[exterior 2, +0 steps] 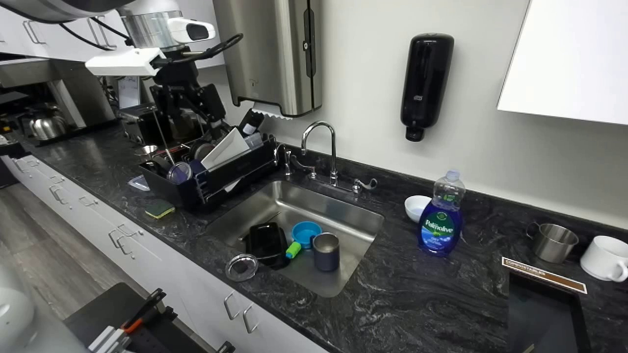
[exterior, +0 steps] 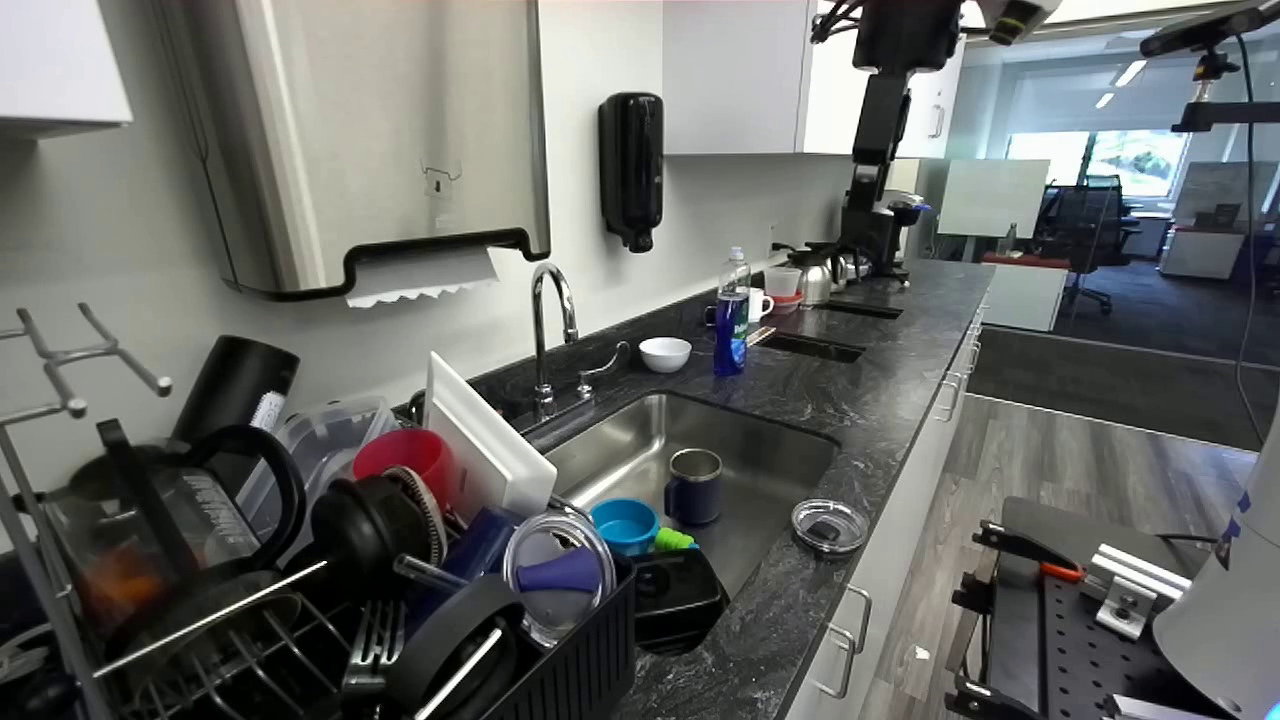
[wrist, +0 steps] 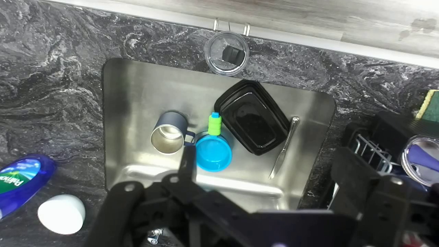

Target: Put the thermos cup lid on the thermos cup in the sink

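The pincer (wrist: 265, 156) is spread wide, nothing between its fingers; lid (wrist: 226, 53) flat on the bench (wrist: 61, 109) at the front rim of the sink (wrist: 202, 91); thermos cup (wrist: 168, 137) uncovered and upright inside it. Probable failure: the lid is low and partly see-through, so a grasp set slightly off may push it over the rim instead of catching its edge. Second: the thermos cup's handle points toward the blue bowl (wrist: 213, 153) (contact cannot be told), so a crooked press could rock the cup and leave the lid unseated. Wrist view shows a knife (wrist: 284, 148) full length beside the black container (wrist: 252, 120); in an exterior view the dish rack (exterior: 585, 650) partly covers that end of the sink and no knife is visible.
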